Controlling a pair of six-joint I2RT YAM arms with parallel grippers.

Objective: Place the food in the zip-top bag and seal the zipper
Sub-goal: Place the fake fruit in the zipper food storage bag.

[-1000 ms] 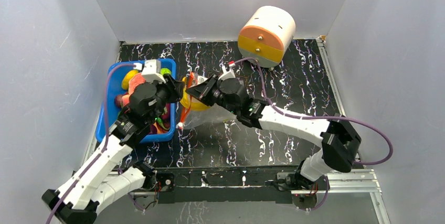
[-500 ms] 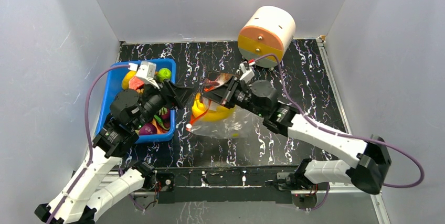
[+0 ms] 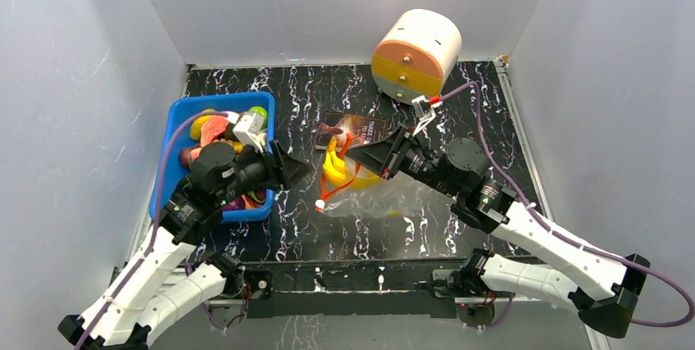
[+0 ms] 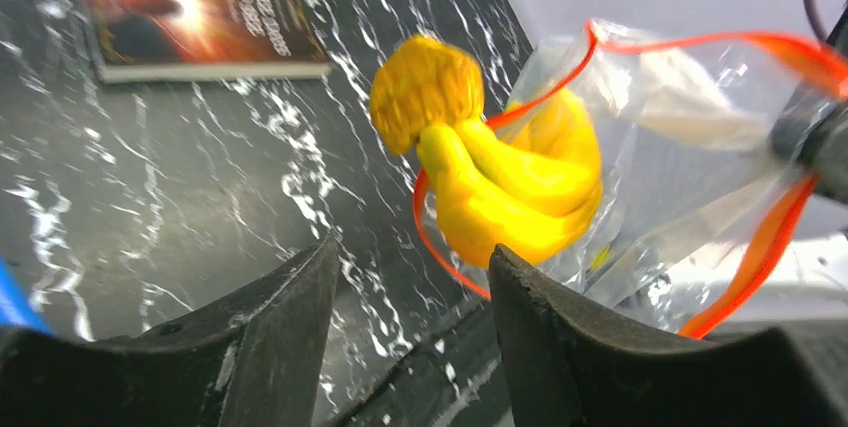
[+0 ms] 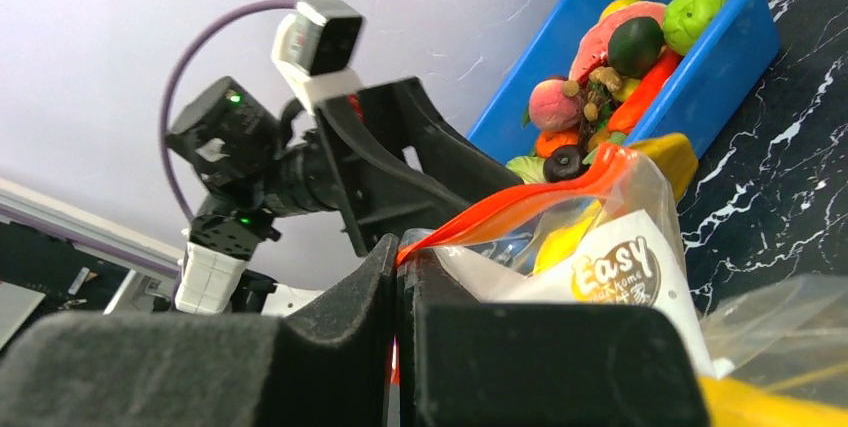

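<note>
The clear zip-top bag (image 3: 379,196) hangs above the table with its mouth held up. My right gripper (image 3: 361,156) is shut on the bag's red-orange zipper strip (image 5: 560,202). A yellow banana (image 3: 334,168) sits in the bag's mouth, partly sticking out; it also shows in the left wrist view (image 4: 500,192). The pale slider (image 3: 320,205) hangs at the strip's low end. My left gripper (image 3: 288,171) is open and empty, a short way left of the bag (image 4: 690,117). More food (image 3: 215,133) lies in the blue bin (image 3: 174,161).
A book (image 3: 354,129) lies flat behind the bag. A round cream, orange and yellow drawer unit (image 3: 416,55) stands at the back right. White walls enclose the dark marbled table on three sides. The blue bin sits against the left wall.
My right gripper has carried the bag to the right, with the banana in its mouth. My left gripper has drawn back from the bag mouth, towards the front of the table, open.
</note>
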